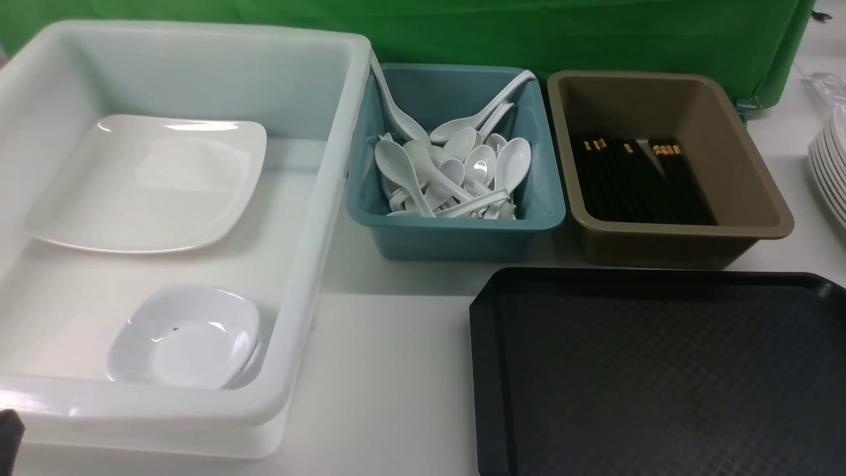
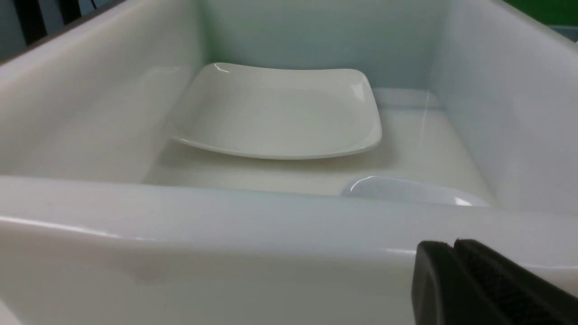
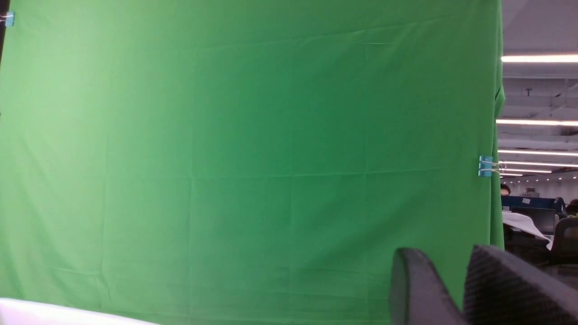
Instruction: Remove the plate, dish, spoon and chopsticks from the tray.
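The black tray (image 1: 661,377) lies at the front right with nothing on it. The white rounded-square plate (image 1: 149,185) (image 2: 280,113) rests in the big white tub (image 1: 165,403), tilted against its far left side. The small white dish (image 1: 188,337) (image 2: 406,192) sits in the tub's near corner. White spoons (image 1: 456,165) are heaped in the teal bin (image 1: 456,231). Black chopsticks (image 1: 641,182) lie in the brown bin (image 1: 661,248). My left gripper (image 2: 454,246) is shut and empty, just outside the tub's near wall. My right gripper (image 3: 445,253) is open and empty, facing the green curtain.
A stack of round white plates (image 1: 829,172) stands at the right edge of the table. The green curtain (image 1: 529,33) hangs behind the bins. A strip of white tabletop (image 1: 383,370) runs between the tub and the tray.
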Tool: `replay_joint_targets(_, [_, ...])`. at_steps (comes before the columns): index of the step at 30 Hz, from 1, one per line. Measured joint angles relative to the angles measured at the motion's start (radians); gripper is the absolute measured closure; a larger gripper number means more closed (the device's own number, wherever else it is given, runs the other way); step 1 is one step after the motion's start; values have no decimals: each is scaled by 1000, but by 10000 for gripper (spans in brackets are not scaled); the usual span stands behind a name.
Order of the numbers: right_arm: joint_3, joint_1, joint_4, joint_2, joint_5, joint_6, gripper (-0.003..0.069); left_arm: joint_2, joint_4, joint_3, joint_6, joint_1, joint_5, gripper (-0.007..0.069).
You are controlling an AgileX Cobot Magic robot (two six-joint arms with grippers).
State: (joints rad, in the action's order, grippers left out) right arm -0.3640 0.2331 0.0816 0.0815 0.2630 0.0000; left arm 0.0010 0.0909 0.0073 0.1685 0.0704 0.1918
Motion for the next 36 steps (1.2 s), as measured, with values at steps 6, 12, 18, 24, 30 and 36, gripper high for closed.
replay_joint_targets(6, [0,0,0,0,0,0,425,0,0,0,0,0,0,613])
replay_joint_targets(12, [0,0,0,0,0,0,423,0,0,0,0,0,0,613])
replay_joint_targets(18, [0,-5,0,-7,-85,-17,420,0,0,0,0,0,-1,613])
replay_joint_targets(24, [54,-120,0,-22,-460,-140,419,0,0,0,2,0,-2,613])
replay_joint_targets(30, [288,-208,0,-51,-482,-175,419,0,-4,0,3,0,-2,613])
replay_joint_targets(36, [371,-229,-1,-79,-514,-148,419,0,-11,0,7,0,0,612])
